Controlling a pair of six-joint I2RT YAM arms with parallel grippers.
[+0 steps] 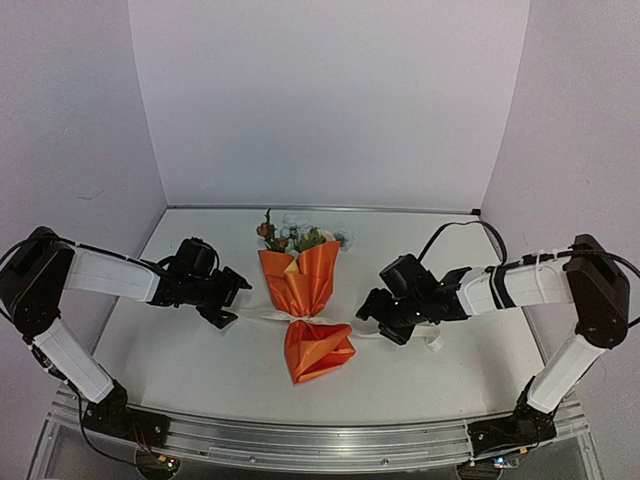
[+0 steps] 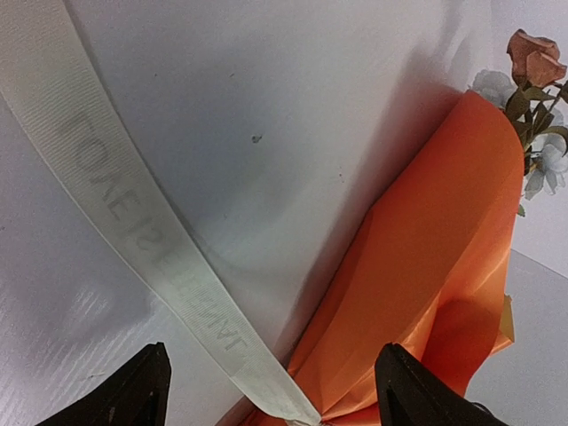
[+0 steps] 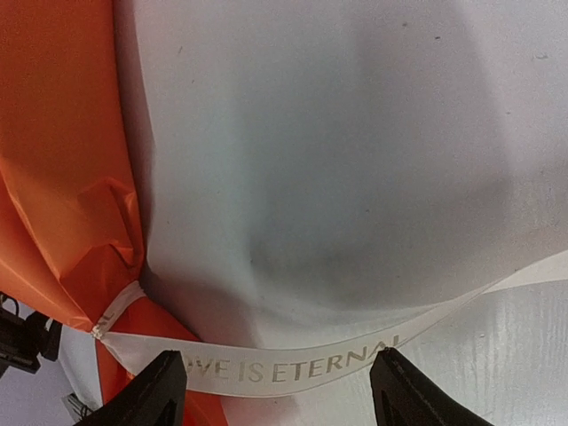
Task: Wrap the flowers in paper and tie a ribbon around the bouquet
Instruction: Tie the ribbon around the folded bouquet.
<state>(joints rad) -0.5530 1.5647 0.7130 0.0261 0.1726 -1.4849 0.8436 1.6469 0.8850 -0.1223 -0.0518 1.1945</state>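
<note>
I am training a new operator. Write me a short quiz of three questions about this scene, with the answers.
1. True or false: the cream fabric ribbon is tied around the narrow waist of the orange paper-wrapped bouquet.
2. How do the left gripper and the right gripper stand? A) both open B) both shut on the ribbon C) only the left shut
3. Fill in: the ribbon's printed lettering ends with the word ___.
Key: 1 true; 2 A; 3 ETERNAL.
</note>
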